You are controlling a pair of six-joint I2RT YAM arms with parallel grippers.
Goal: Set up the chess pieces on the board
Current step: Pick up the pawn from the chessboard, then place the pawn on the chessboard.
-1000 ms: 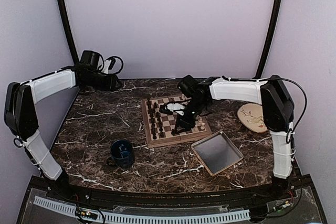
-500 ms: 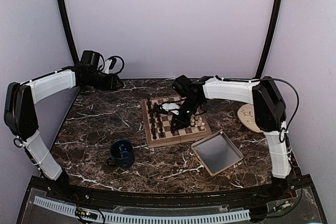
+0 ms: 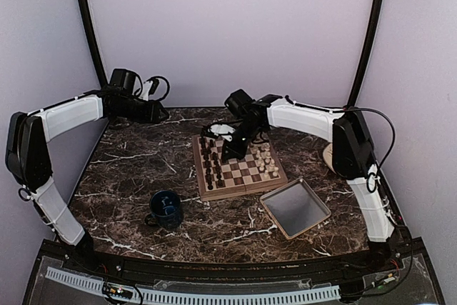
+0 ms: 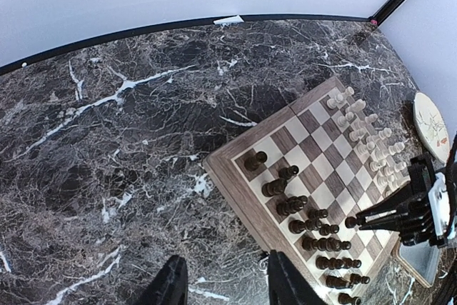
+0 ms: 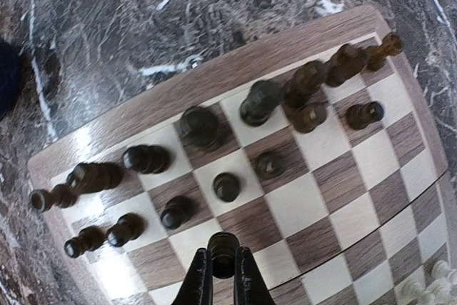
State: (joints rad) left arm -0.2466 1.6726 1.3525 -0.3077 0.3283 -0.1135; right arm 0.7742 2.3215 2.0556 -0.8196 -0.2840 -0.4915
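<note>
Dark wood: a dark pawn point(image 5: 221, 246) is pinched between the closed fingers of the right tool point(image 5: 221, 268), over the board point(image 5: 214, 80), with the other dark chess pieces point(image 5: 227, 186) just ahead of it. It is best lowered straight and upright onto the middle of a free square, clear of its neighbours, and released only once seated. The left tool point(image 4: 227, 285) gapes empty, well off.
</note>
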